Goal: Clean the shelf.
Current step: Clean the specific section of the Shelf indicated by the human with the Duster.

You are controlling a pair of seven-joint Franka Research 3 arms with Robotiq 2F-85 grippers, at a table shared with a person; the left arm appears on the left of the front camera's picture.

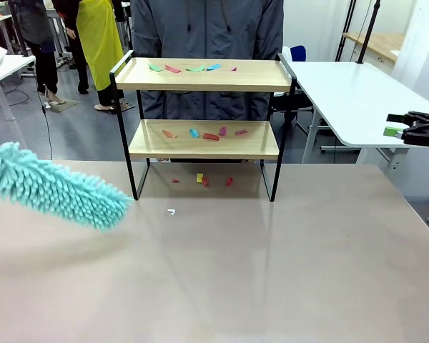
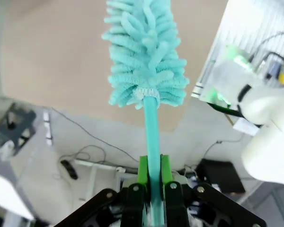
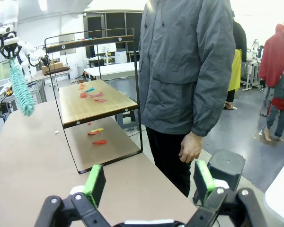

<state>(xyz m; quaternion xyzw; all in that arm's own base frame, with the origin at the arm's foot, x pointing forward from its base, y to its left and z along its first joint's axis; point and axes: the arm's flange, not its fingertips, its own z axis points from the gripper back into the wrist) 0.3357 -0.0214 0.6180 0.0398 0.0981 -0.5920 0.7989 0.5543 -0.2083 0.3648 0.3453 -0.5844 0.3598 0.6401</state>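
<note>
The shelf (image 1: 204, 76) stands at the table's far middle, two wooden boards in a black frame. Several coloured scraps lie on its top board (image 1: 193, 68) and lower board (image 1: 204, 133), and on the table beneath it (image 1: 200, 179). A teal fluffy duster (image 1: 53, 186) reaches in from the left, its tip just short of the shelf's left leg. My left gripper (image 2: 151, 189) is shut on the duster's teal handle (image 2: 151, 127). My right gripper (image 1: 407, 130) hovers open and empty at the far right; in its wrist view (image 3: 149, 182) the shelf (image 3: 92, 101) and duster (image 3: 21, 90) lie ahead.
A person in a grey jacket (image 1: 207, 28) stands right behind the shelf, one hand (image 3: 190, 147) hanging at the table edge. A small white scrap (image 1: 171, 211) lies on the tan table (image 1: 236, 271). A white side table (image 1: 357, 93) stands at the right.
</note>
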